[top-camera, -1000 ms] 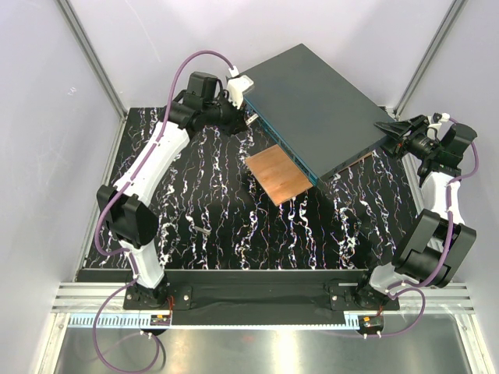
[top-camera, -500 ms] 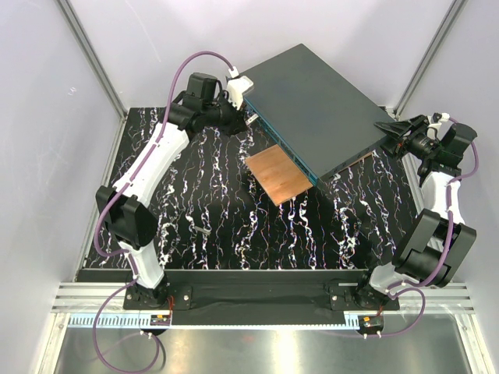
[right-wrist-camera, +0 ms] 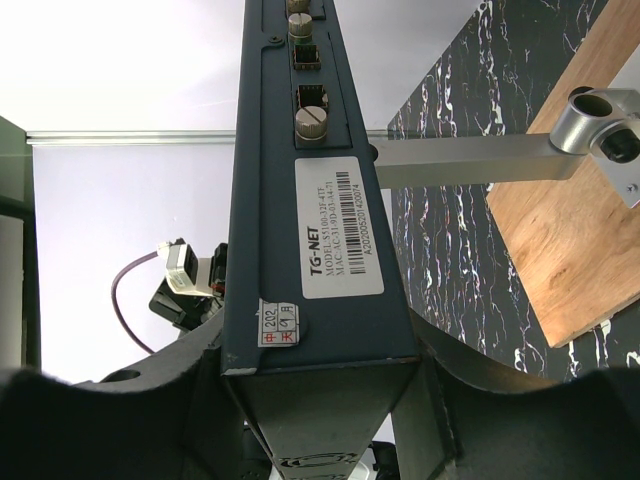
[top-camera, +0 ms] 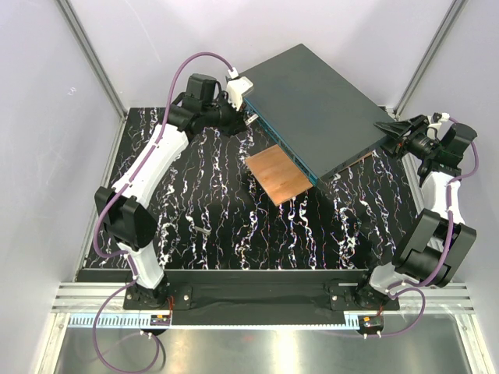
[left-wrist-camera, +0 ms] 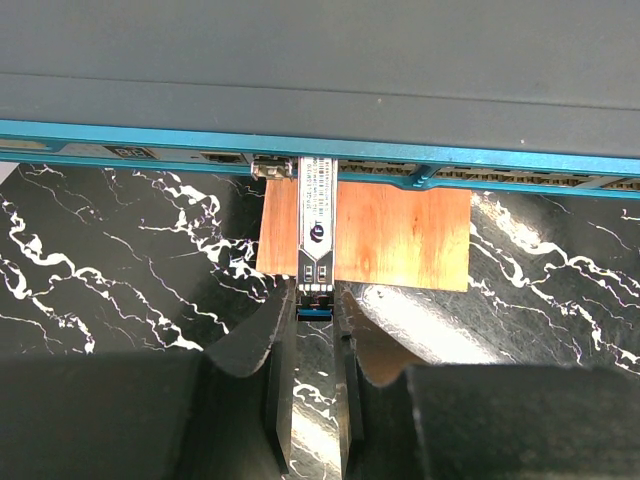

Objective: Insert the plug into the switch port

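Observation:
The large dark-grey switch box (top-camera: pixel 312 97) is held tilted above the marbled table, its teal port face (left-wrist-camera: pixel 120 135) towards my left gripper. In the left wrist view a silver plug (left-wrist-camera: pixel 317 225) points straight at the face, its front end in a port (left-wrist-camera: pixel 317 168). My left gripper (left-wrist-camera: pixel 315 300) flanks the plug's blue tail with narrow jaws, and the fingertips (left-wrist-camera: pixel 285 320) touch it. In the top view this gripper (top-camera: pixel 248 118) sits at the face's far-left end. My right gripper (top-camera: pixel 387 134) is shut on the box's right end (right-wrist-camera: pixel 290 100).
A copper-brown square plate (top-camera: pixel 279 174) lies on the table under the box's front edge; it also shows in the left wrist view (left-wrist-camera: pixel 400 235). A metal stand reaches under the box. A small grey part (top-camera: pixel 203 231) lies on the table. White walls enclose the table.

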`<action>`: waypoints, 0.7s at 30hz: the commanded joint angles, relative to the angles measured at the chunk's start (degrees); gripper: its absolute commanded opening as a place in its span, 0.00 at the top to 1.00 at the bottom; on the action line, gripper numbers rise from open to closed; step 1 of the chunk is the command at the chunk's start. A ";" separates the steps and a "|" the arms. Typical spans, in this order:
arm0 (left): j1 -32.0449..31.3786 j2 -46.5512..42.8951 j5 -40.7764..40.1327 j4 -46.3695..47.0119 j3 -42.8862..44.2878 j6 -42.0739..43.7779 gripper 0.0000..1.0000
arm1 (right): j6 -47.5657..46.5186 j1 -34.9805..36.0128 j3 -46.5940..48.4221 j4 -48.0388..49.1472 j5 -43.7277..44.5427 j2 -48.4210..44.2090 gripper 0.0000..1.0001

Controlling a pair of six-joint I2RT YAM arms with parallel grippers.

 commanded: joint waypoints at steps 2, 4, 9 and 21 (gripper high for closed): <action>0.45 -2.85 0.85 4.34 0.34 0.51 1.00 | -4.59 1.48 1.22 -2.07 1.86 0.83 1.00; 0.54 -2.76 0.77 3.99 0.60 0.59 1.00 | -4.59 1.48 1.22 -2.16 1.78 0.75 1.00; 0.72 -3.29 0.77 3.72 -0.10 0.77 1.00 | -4.68 1.49 1.05 -2.16 1.95 0.83 1.00; 1.07 -2.50 0.94 3.28 1.03 -0.19 1.00 | -4.77 1.48 0.87 -2.16 1.95 0.66 1.00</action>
